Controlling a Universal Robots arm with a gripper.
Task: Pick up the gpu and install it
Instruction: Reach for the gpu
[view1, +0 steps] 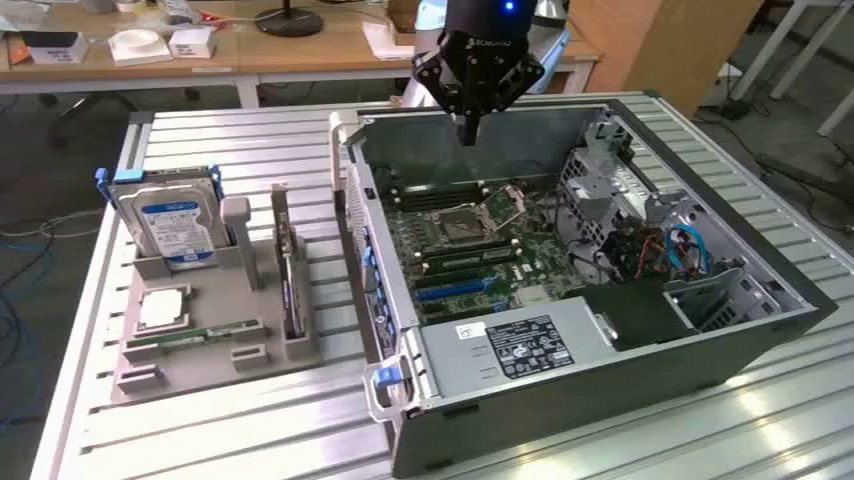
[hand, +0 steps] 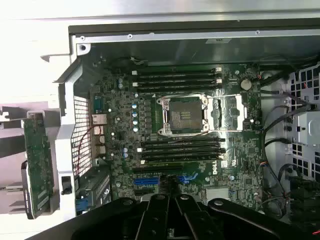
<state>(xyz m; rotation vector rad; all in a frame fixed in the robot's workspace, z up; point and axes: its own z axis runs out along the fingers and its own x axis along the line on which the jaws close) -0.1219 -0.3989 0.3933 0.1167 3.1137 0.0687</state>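
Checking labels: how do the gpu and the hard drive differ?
The hard drive is silver with a blue label, standing on end; the gpu is a dark thin card resting on its long edge. The hard drive is thicker than the gpu. Both sit in the grey holder.

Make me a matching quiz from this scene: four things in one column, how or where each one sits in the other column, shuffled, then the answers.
Column one
1. graphics card
2. hard drive
3. memory stick
4. gripper

Column two
A. lying flat on the grey holder
B. shut, above the open computer case
C. standing on edge in the holder's narrow slot
D. standing upright, blue label showing

Pairs: 1-C, 2-D, 3-A, 4-B
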